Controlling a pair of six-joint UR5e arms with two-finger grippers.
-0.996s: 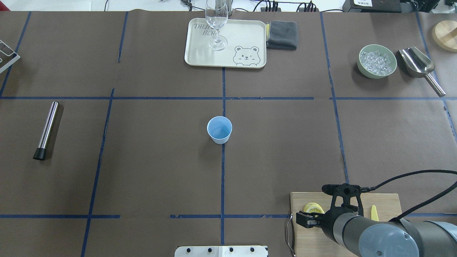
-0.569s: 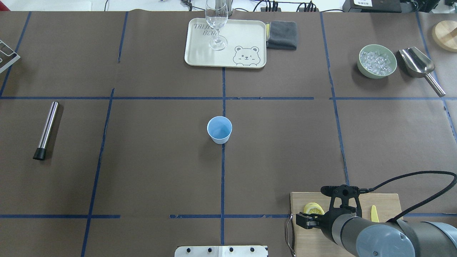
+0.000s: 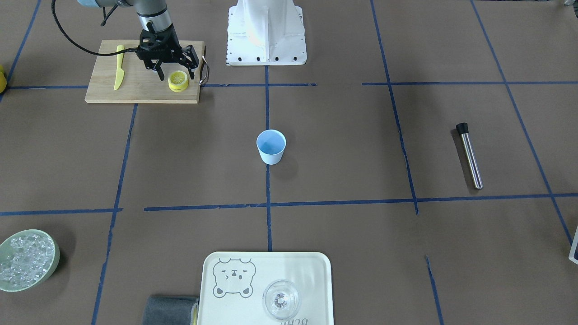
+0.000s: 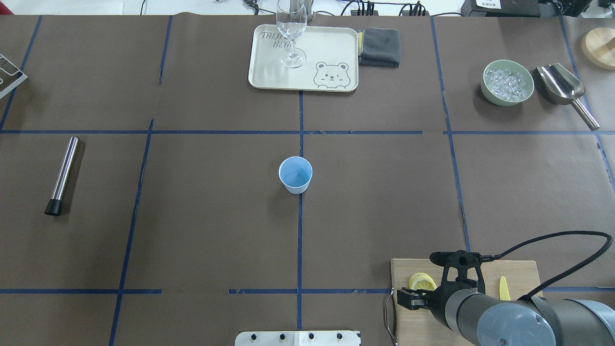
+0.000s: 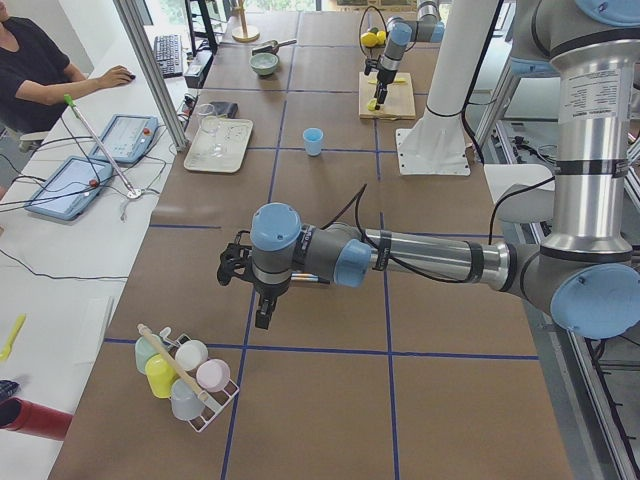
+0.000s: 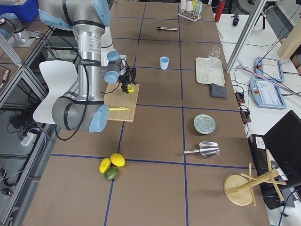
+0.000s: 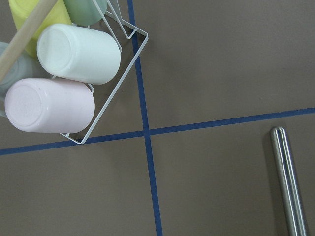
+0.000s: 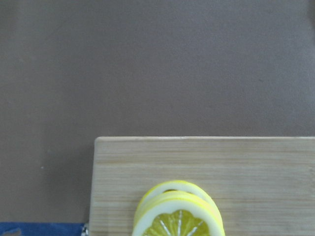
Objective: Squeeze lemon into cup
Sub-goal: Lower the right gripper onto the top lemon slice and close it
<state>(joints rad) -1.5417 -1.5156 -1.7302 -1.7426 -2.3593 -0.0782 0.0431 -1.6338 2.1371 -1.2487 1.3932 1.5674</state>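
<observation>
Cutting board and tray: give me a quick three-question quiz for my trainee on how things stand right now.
1. True or false: the lemon slices lie stacked one on the other on the cutting board.
2. What stands on the tray? A, a kettle; B, a clear glass; C, a bottle.
3. Fill in the gap: the right gripper, over the lemon slices, has its fingers ____ (open or shut).

Key: 1 true; 2 B; 3 open.
</observation>
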